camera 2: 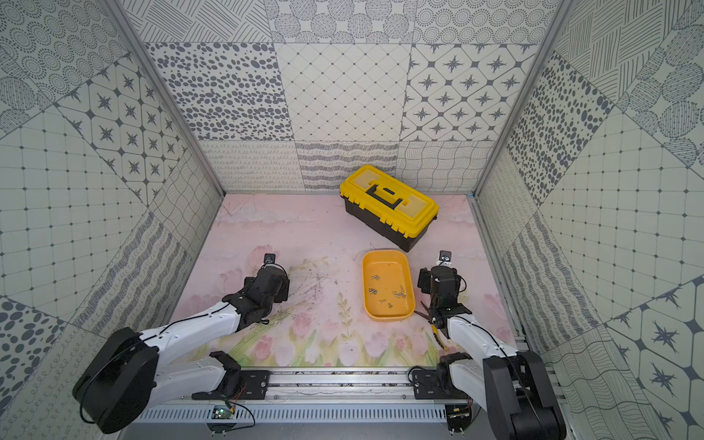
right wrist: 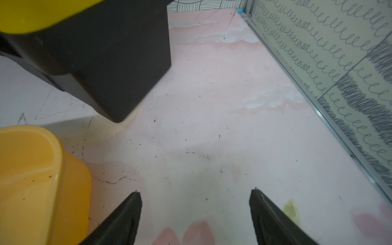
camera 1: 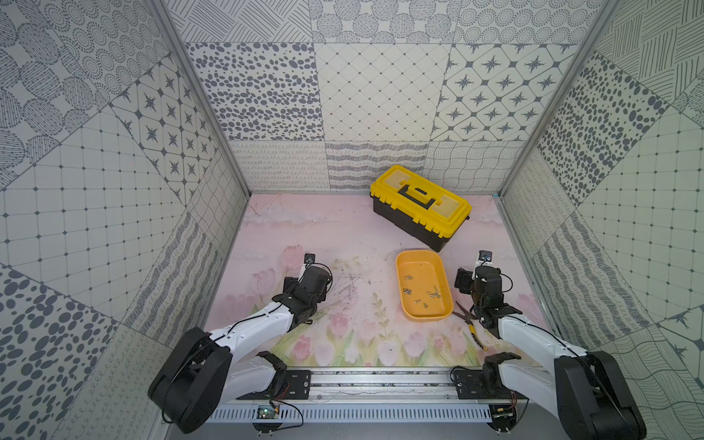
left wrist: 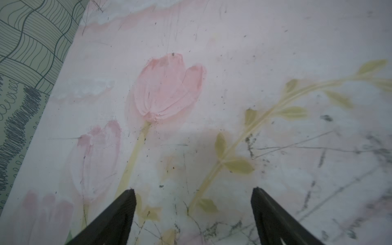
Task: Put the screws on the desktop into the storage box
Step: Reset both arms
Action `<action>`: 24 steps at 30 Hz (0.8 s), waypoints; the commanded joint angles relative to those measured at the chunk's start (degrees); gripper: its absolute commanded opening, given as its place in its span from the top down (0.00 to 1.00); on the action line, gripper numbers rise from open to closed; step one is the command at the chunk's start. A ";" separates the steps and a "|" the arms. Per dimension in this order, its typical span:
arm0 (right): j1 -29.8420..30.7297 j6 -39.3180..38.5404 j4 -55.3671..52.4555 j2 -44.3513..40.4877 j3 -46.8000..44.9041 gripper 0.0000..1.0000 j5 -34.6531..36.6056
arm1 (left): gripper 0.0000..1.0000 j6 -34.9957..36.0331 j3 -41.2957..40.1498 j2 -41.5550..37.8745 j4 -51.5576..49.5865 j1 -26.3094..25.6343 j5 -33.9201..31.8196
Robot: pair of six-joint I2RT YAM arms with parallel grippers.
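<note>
Grey-patterned patchwork walls (camera 1: pixel 377 95), aluminium corner posts (camera 1: pixel 200 95), even light

You are looking at shiny silver metal screws (camera 1: pixel 407 291) in the smooth, glossy orange-yellow plastic storage box (camera 1: pixel 423 266) right of centre, a matt, scratch-scuffed printed desk (camera 1: pixel 343 236), and a smooth yellow-and-black plastic toolbox (camera 1: pixel 449 207) above.
</note>
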 commanded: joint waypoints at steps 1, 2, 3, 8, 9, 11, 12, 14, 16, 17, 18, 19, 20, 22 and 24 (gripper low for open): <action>-0.29 -3.75 16.28 4.09 0.78 0.15 1.70 | 0.11 14.29 -3.08 6.97 36.26 5.61 6.74; -0.34 -4.37 19.15 5.60 0.36 0.15 1.60 | 0.11 15.90 -4.95 8.04 42.83 7.21 9.23; -0.37 -5.28 24.41 7.40 -0.31 0.15 1.40 | 0.11 16.50 -6.54 9.07 48.38 9.74 12.73; -1.54 -7.32 40.77 21.88 0.53 0.15 -2.32 | 0.12 11.47 -6.54 18.06 54.79 20.17 27.92; -1.60 -7.80 43.96 25.63 0.58 0.16 -3.06 | 0.13 12.14 -5.68 19.30 54.60 20.51 29.09; -1.55 -7.77 45.18 26.87 1.37 0.15 -2.50 | 0.02 11.06 -4.81 18.38 51.95 20.83 29.81; -1.87 -7.29 38.81 25.01 2.78 0.15 -3.64 | 0.01 11.72 -5.35 19.04 54.17 20.84 29.71; -3.28 -6.70 35.82 25.80 5.30 0.15 -6.08 | 0.01 10.93 -4.90 18.29 51.23 20.90 29.74; -5.45 -5.01 31.20 24.97 6.67 0.13 -9.09 | 0.01 9.67 -3.32 19.19 49.32 22.06 29.56; -6.03 -4.74 30.80 24.73 6.59 0.07 -10.50 | 0.01 8.49 -2.46 18.74 46.87 23.05 31.14; -6.16 -4.73 31.73 24.96 6.49 0.04 -10.78 | 0.01 8.51 -2.50 18.86 48.10 23.34 31.69; -6.18 -4.70 31.33 24.78 6.50 0.03 -10.91 | 0.01 8.67 -2.60 19.12 48.21 23.36 31.71; -6.18 -4.81 31.31 24.82 6.47 0.03 -10.98 | 0.01 8.35 -2.39 18.73 47.04 23.42 31.74; -6.18 -4.82 31.41 24.80 6.42 0.03 -10.96 | 0.01 8.53 -2.74 19.02 48.04 23.35 31.61; -6.18 -4.87 31.48 24.80 6.42 0.03 -10.95 | 0.01 8.42 -2.68 18.84 48.00 23.32 31.62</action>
